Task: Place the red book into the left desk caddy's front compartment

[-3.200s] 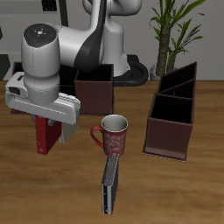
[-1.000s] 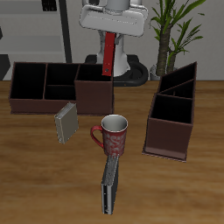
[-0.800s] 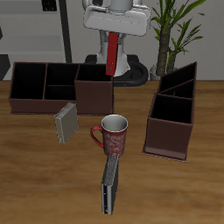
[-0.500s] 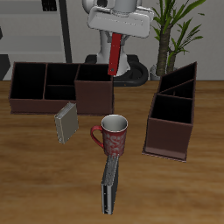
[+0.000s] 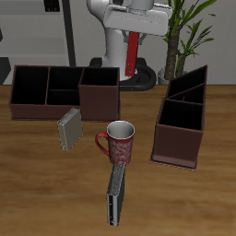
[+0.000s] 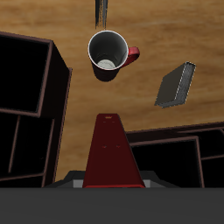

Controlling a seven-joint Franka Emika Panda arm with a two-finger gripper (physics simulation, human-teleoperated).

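My gripper (image 5: 135, 33) is shut on the red book (image 5: 135, 53), which hangs upright high above the table's back, in front of the robot's base. In the wrist view the red book (image 6: 114, 150) runs out from the gripper (image 6: 114, 180). The left desk caddy (image 5: 180, 121) is a dark-brown box with several open compartments, standing nearer the table's front edge than the book and off to one side. It also shows in the wrist view (image 6: 42, 87), beside the book and not under it.
A red mug (image 5: 119, 143) stands mid-table, with a black book (image 5: 115, 195) standing in front of it and a grey book (image 5: 69, 130) beside it. A second dark caddy (image 5: 64, 91) stands at the back. A potted plant (image 5: 184, 28) rises behind the left caddy.
My gripper has carried the red book sideways toward the left desk caddy and a little higher. The book still hangs upright. Nothing on the table has moved.
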